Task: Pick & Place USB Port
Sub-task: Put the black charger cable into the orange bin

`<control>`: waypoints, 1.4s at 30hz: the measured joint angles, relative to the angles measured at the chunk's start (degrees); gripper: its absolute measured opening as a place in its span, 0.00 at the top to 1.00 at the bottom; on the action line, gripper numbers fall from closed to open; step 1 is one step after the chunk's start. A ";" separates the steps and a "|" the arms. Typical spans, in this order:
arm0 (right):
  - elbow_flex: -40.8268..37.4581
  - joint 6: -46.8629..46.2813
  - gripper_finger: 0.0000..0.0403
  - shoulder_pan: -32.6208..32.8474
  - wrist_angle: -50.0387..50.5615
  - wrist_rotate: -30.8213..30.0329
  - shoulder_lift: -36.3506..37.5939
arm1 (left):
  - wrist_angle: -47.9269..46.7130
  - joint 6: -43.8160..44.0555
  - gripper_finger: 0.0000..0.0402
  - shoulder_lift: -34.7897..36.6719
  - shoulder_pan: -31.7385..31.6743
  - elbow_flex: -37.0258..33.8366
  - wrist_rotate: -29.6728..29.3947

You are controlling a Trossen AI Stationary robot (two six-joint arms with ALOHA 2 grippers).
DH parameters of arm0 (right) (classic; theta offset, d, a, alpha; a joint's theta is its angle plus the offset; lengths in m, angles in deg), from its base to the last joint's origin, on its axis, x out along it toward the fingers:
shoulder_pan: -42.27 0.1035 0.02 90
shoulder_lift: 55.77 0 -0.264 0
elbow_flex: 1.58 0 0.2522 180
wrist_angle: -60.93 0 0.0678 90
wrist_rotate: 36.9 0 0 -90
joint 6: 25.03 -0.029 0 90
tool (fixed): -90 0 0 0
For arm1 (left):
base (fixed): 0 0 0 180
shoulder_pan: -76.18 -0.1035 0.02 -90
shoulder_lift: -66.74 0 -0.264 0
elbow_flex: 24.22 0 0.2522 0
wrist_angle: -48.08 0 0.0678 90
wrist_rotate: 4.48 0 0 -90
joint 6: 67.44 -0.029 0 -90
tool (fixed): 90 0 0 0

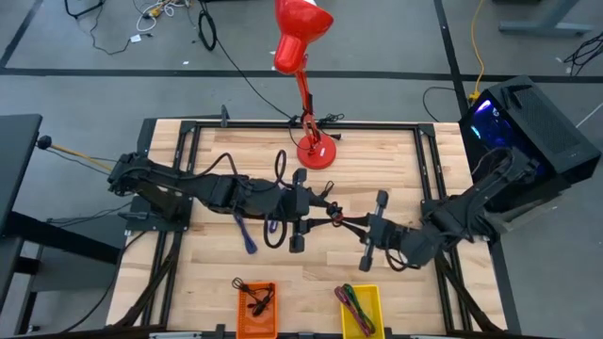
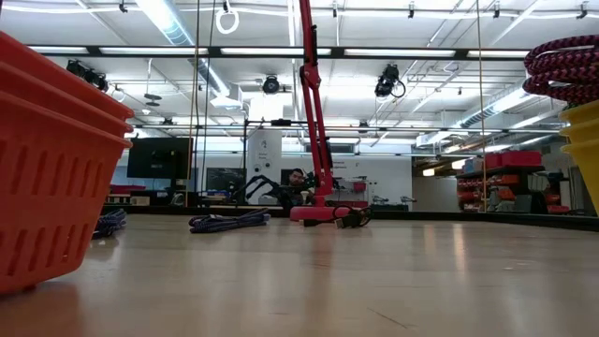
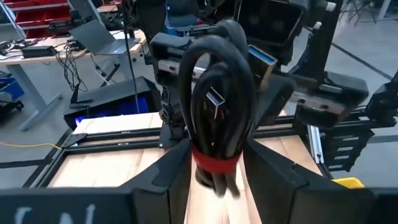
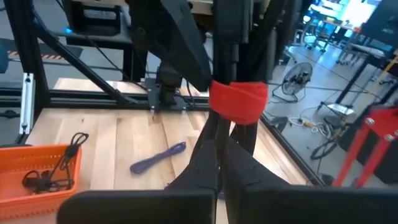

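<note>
A coiled black USB cable [image 3: 214,93], bound by a red band [image 3: 214,163], hangs in the air above the middle of the table [image 1: 217,282]. Silver and blue plugs show on its loops. My left gripper [image 1: 316,212] comes at it level from the left, still part open, with a finger on each side. My right gripper [image 1: 356,224] comes from the right. Its fingers are shut, and their ends are at the band [image 4: 239,102]. My left gripper has the coil at its red band [image 3: 198,167] between its two part-open fingers [image 3: 171,171], level from the table's left. The loops stand up past the fingers, clear of the table. My right gripper meets the bundle just under the red band [image 4: 233,118], level from the table's right. Its shut fingers [image 4: 208,155] hide what they pinch.
A red desk lamp [image 1: 314,151] stands at the far middle. A blue cable [image 1: 247,234] lies on the table under the left arm. At the near edge stand an orange bin [image 1: 256,306] with a black cable and a yellow bin [image 1: 360,309] with coloured cables.
</note>
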State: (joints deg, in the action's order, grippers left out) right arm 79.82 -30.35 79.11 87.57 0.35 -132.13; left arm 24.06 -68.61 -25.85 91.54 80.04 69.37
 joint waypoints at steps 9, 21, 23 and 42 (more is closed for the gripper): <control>0.00 2.58 1.00 -2.48 -2.63 3.33 -0.24 | -0.27 -0.70 0.71 0.07 -0.05 0.02 -0.13; 0.00 2.34 1.00 -3.05 -2.43 4.70 -0.24 | -0.99 -0.85 0.91 0.11 0.02 0.02 -1.73; 0.00 2.32 0.97 -3.08 -2.39 4.34 -0.24 | -1.60 -0.84 0.91 0.11 0.02 0.07 -2.68; 0.13 -3.48 0.78 -1.83 10.48 -0.07 3.26 | -30.56 13.21 0.91 -0.10 3.25 -0.09 -17.66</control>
State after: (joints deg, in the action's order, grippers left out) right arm 79.95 -33.83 77.28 98.05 0.28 -128.86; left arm -6.51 -55.40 -25.95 94.79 79.95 51.70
